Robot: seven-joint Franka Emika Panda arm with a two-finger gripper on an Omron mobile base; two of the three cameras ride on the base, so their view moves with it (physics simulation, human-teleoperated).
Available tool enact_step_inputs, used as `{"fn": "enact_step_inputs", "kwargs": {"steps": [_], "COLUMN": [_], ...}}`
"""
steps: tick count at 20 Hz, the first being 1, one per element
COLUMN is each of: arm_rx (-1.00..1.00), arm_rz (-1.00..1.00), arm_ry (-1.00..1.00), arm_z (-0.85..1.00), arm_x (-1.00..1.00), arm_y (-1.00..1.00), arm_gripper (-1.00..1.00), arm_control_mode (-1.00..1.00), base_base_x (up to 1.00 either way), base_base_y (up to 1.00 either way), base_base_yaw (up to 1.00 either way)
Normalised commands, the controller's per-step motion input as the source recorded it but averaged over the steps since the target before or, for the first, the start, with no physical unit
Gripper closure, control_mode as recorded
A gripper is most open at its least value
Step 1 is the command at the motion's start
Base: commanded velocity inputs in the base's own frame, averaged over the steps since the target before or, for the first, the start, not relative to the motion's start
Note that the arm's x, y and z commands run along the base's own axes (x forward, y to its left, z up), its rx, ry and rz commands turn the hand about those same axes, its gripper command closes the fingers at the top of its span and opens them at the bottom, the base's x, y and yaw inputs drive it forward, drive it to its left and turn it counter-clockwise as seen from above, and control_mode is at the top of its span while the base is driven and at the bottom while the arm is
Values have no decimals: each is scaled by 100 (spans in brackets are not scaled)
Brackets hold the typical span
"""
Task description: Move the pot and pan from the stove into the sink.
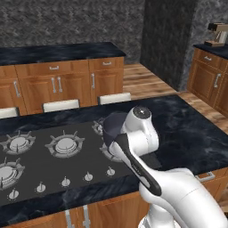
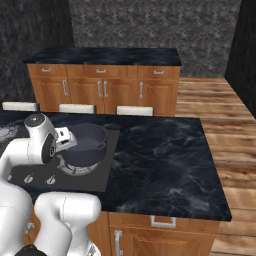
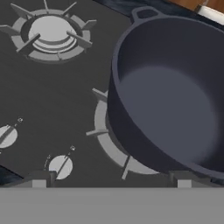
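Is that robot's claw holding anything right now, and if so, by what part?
Nothing is held. The claw is open and hovers above the stove, beside the pot, which sits on a burner.

No text, label, brand, number or sign can be read anywhere: the stove (image 1: 53,156) and its knobs (image 3: 60,166) carry no legible markings, and the pot (image 3: 175,96) on it is plain

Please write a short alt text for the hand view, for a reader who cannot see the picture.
A large, deep, dark blue-grey pot sits on a silver burner of a black stove, seen from close above. A bare burner lies to the upper left and two small knobs lie to the lower left.
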Motion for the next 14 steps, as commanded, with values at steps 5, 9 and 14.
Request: {"fn": "enact_step_inputs", "kwargs": {"steps": [5, 9, 14], "arm_rx": [-3, 0, 5], "arm_rz": [0, 0, -1], "arm_ry": [0, 1, 1], "arm_z": [-23, 0, 38], "arm_x": [28, 2, 1], "arm_y": [6, 0, -7], "arm_gripper": [-100, -100, -100], "arm_control_mode": [-100, -100, -100], "base_base_x": [0, 0, 0], "base_base_y": [0, 0, 0], "base_base_yaw": [0, 0, 0]}}
